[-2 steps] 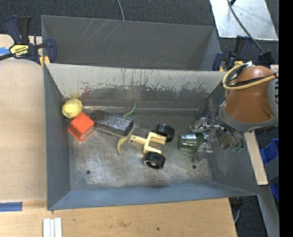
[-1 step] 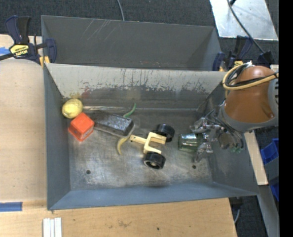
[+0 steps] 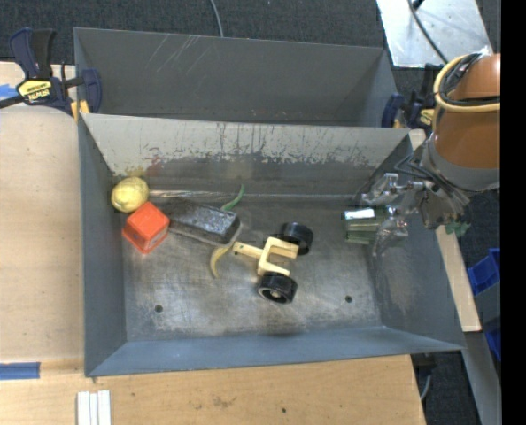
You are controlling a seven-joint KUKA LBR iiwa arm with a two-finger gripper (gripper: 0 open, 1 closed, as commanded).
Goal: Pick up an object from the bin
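Grey metal bin: we saw its near wall across the lower part of the frame, with a worn, scuffed floor beyond it.
Toy cart: it lay at the middle of the floor, nearest to us of the loose things; it had a pale yellow body and black wheels, one wheel toward the lower edge of the frame and the other toward the upper right.
Yellow curved piece: we saw it just left of the toy cart, near or touching its front end; we could not tell which.
Orange block: it sat at the left of the floor, well apart from the claw.
Grey slab: it lay just right of the orange block, slanting down toward the toy cart.
Claw: it hung low at the right of the bin, close to the right wall and right of the toy cart, apart from it; we could not tell how far open it was, nor whether it had hold of anything.
Yellow ball: it rested just above the orange block, in the far left corner.
Green stalk: it lay thin and bent by the far wall, above the grey slab.
Orange cover: it sat on the arm at the upper right of the frame.
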